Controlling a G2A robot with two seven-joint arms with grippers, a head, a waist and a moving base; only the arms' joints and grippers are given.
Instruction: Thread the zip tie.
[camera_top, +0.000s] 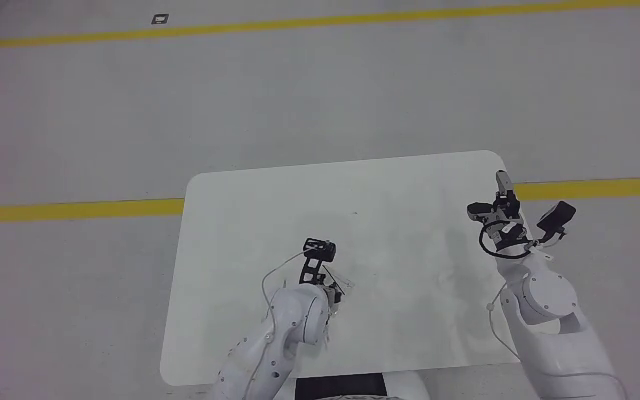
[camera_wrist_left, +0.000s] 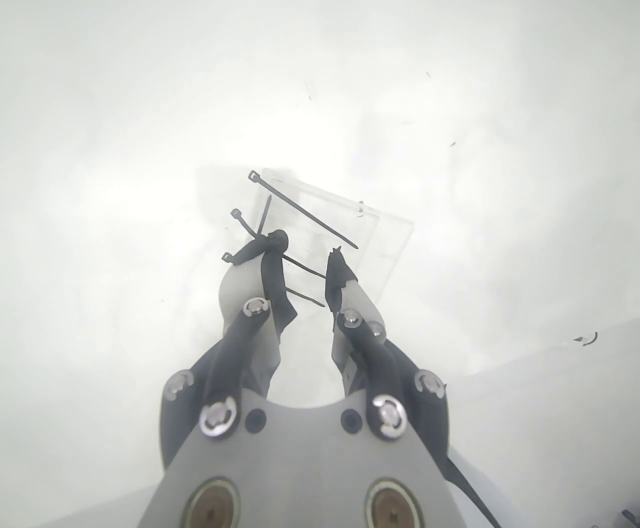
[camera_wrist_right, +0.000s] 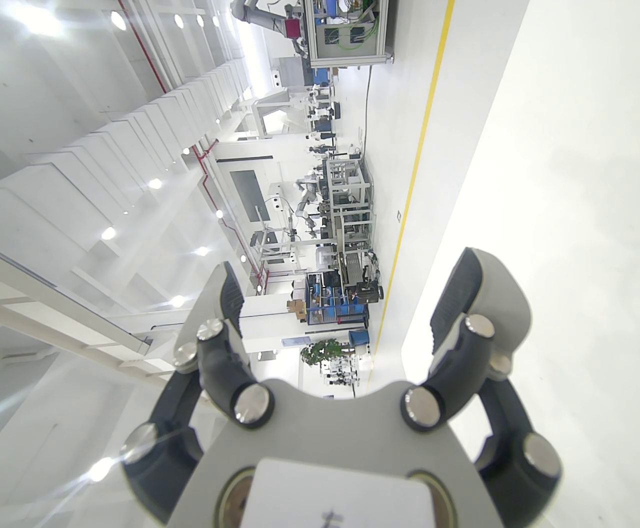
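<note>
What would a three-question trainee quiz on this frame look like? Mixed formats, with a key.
1. Multiple choice: the black zip ties lie on A) a clear plate, B) a blue bin, C) a cardboard box.
2. True or false: the right gripper is shut on a zip tie.
3. Fill in: the left gripper hangs over the zip ties with its jaws ____.

Key: 1 A; 2 false, it is open and holds nothing; 3 open.

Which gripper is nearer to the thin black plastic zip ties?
Left. The left gripper hangs just over the thin black plastic zip ties, jaws open; the right gripper is far off, by the white table's edge.
</note>
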